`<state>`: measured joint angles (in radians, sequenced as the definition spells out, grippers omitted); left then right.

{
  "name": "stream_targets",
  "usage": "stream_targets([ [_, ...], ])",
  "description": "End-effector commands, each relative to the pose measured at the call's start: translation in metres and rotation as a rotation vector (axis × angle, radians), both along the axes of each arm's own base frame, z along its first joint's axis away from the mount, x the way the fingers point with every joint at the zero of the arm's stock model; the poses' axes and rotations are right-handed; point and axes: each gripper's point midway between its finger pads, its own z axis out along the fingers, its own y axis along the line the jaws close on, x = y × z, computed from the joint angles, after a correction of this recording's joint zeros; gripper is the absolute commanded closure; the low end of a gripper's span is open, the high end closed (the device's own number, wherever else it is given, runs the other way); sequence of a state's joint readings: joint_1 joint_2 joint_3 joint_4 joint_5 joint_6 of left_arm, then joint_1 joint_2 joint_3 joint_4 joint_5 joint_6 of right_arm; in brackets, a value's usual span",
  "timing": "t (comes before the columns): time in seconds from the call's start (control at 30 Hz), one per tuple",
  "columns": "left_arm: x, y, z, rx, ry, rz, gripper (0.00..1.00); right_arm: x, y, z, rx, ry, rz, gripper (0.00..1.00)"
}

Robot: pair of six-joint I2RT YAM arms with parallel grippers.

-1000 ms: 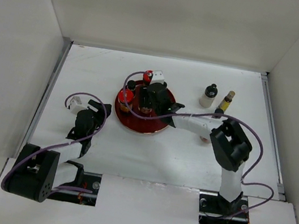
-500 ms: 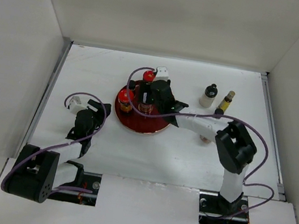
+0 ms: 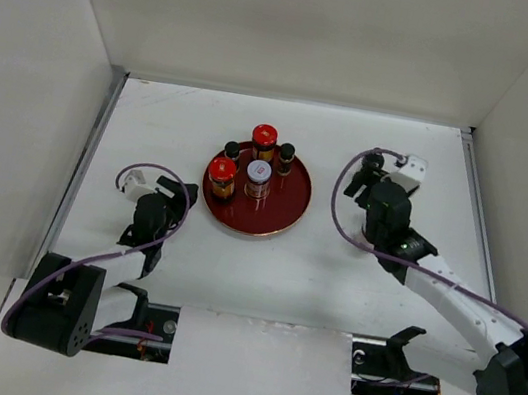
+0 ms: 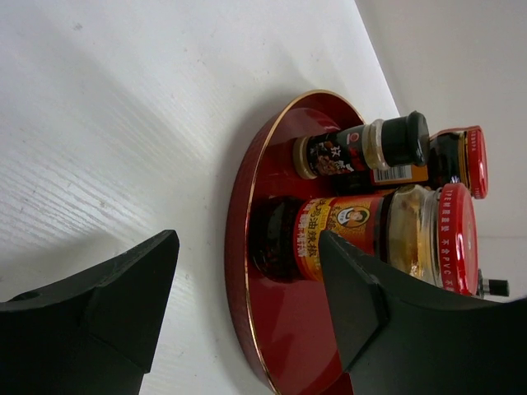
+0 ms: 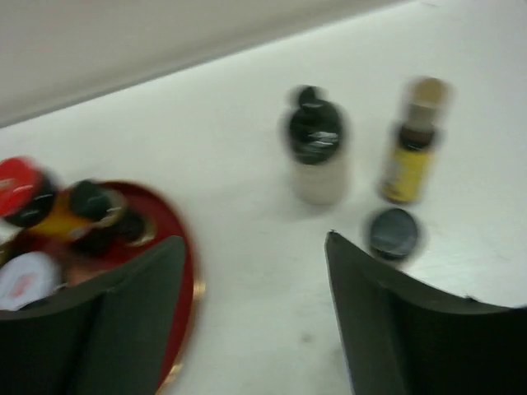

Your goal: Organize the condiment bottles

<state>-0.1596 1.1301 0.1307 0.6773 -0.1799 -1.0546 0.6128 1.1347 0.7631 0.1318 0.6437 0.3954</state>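
Note:
On the round red tray (image 3: pixel 280 212) stand two red-capped amber jars (image 3: pixel 264 141) (image 3: pixel 221 176), a white-lidded jar (image 3: pixel 258 178) and two small black-capped bottles (image 3: pixel 285 157). My right gripper (image 5: pixel 254 240) is open and empty above the bare table, right of the tray. Ahead of it stand a white bottle with a black cap (image 5: pixel 317 156), a slim yellow bottle (image 5: pixel 409 141) and a small dark-capped jar (image 5: pixel 394 234). My left gripper (image 4: pixel 247 239) is open and low at the tray's left rim (image 4: pixel 239 271), facing a red-capped jar (image 4: pixel 387 234) and a black-capped bottle (image 4: pixel 362 148).
White walls enclose the table on the left, back and right. In the top view my right arm (image 3: pixel 450 295) stretches from the near right towards the back right and covers the loose bottles there. My left arm (image 3: pixel 142 228) rests left of the tray.
My right arm has swung away from the tray to the back right, leaving the white-lidded jar uncovered on the tray. Its jaws opened wider. The left arm has not moved.

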Motion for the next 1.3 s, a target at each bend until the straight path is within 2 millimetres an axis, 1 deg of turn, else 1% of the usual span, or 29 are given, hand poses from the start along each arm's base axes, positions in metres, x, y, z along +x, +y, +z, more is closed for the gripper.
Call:
stream_targets([
  [0.0,0.01,-0.004,0.019,-0.005,-0.062,-0.005,0.33,-0.02,-0.066,-0.031,-0.072,0.098,-0.232,0.14],
  [0.07,0.01,-0.003,0.02,-0.004,-0.067,-0.003,0.33,-0.029,-0.084,-0.045,-0.086,0.15,-0.276,0.07],
  [0.13,0.01,-0.003,0.02,0.001,-0.069,0.001,0.33,-0.037,-0.091,-0.061,-0.082,0.196,-0.296,0.03],
  [0.23,0.01,-0.004,0.019,-0.007,-0.064,-0.006,0.33,-0.041,-0.087,-0.083,-0.075,0.264,-0.28,0.01],
  [0.33,0.01,-0.004,0.021,0.0,-0.068,-0.005,0.33,-0.04,-0.074,-0.104,-0.068,0.321,-0.232,0.02],
  [0.47,0.01,-0.006,0.018,-0.008,-0.061,-0.012,0.33,-0.037,-0.067,-0.123,-0.068,0.374,-0.214,0.04],
  [0.53,0.01,-0.005,0.02,0.0,-0.068,-0.008,0.33,-0.036,-0.065,-0.129,-0.064,0.379,-0.213,0.07],
  [0.67,0.01,-0.005,0.017,-0.006,-0.056,-0.01,0.33,-0.033,-0.054,-0.14,-0.049,0.414,-0.173,0.2],
  [0.77,0.01,-0.005,0.021,-0.002,-0.07,-0.006,0.33,-0.032,-0.054,-0.142,-0.048,0.414,-0.178,0.35],
  [0.8,0.01,-0.004,0.021,0.001,-0.069,-0.004,0.33,-0.031,-0.054,-0.139,-0.048,0.409,-0.18,0.41],
  [0.87,0.01,-0.004,0.018,-0.003,-0.062,-0.006,0.33,-0.029,-0.049,-0.124,-0.047,0.372,-0.166,0.49],
  [0.93,0.01,-0.004,0.018,-0.007,-0.061,-0.006,0.33,-0.027,-0.038,-0.1,-0.042,0.31,-0.139,0.51],
  [0.97,0.01,-0.004,0.019,-0.003,-0.064,-0.004,0.33,-0.026,-0.03,-0.086,-0.037,0.276,-0.117,0.51],
  [1.07,0.011,-0.006,0.017,-0.002,-0.055,-0.007,0.33,-0.019,0.011,-0.049,-0.022,0.201,-0.014,0.52],
  [1.13,0.011,-0.008,0.016,-0.008,-0.051,-0.017,0.33,-0.011,0.038,-0.037,-0.035,0.168,0.046,0.52],
  [1.2,0.012,-0.007,0.018,-0.004,-0.059,-0.017,0.33,0.002,0.067,-0.028,-0.057,0.127,0.104,0.51],
  [1.27,0.011,-0.006,0.018,-0.001,-0.059,-0.011,0.33,0.014,0.096,-0.023,-0.063,0.097,0.154,0.51],
])
